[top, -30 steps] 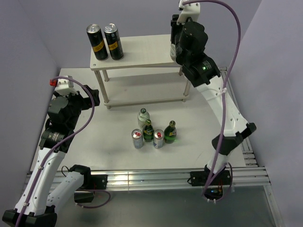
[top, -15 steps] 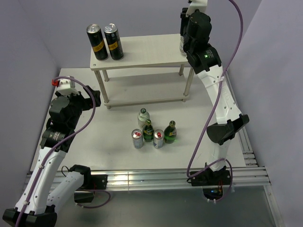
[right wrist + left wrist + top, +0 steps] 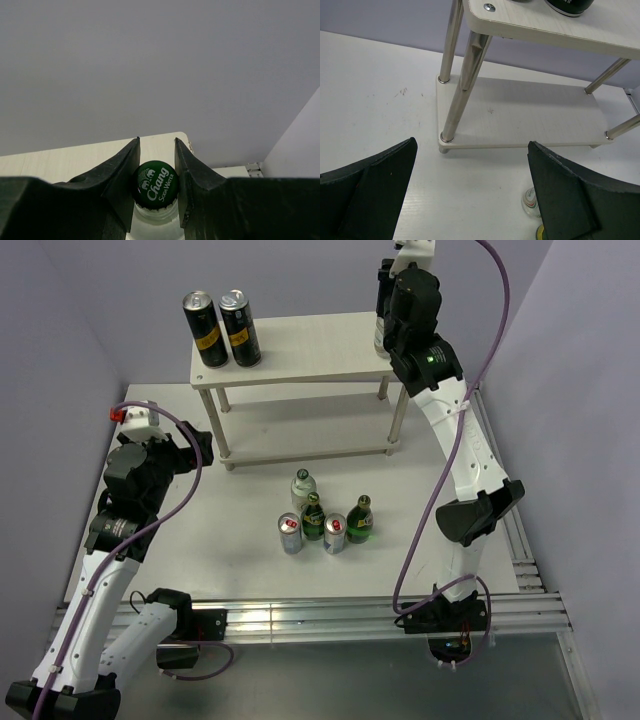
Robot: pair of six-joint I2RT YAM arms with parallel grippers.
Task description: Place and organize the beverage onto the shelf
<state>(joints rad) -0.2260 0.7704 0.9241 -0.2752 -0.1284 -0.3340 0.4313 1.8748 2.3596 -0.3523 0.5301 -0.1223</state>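
The shelf (image 3: 310,345) stands at the back of the table. My right gripper (image 3: 157,167) is shut on the green cap of a clear glass bottle (image 3: 156,182) and holds it upright at the top board's far right corner (image 3: 381,338). On the table in front of the shelf stand another clear bottle (image 3: 303,487), two dark green bottles (image 3: 313,515) (image 3: 360,521) and two silver cans with red tops (image 3: 290,533) (image 3: 335,534). My left gripper (image 3: 475,200) is open and empty, high over the table at the left (image 3: 198,445), facing the shelf's lower board (image 3: 520,110).
Two tall dark cans (image 3: 211,330) (image 3: 240,328) stand on the top board's left end. The lower board is bare. Grey walls close in on both sides. A metal rail (image 3: 320,615) runs along the near edge.
My right arm has swung back and to the right with the clear bottle, from the top board's right edge to its far right corner. The left arm has not moved.
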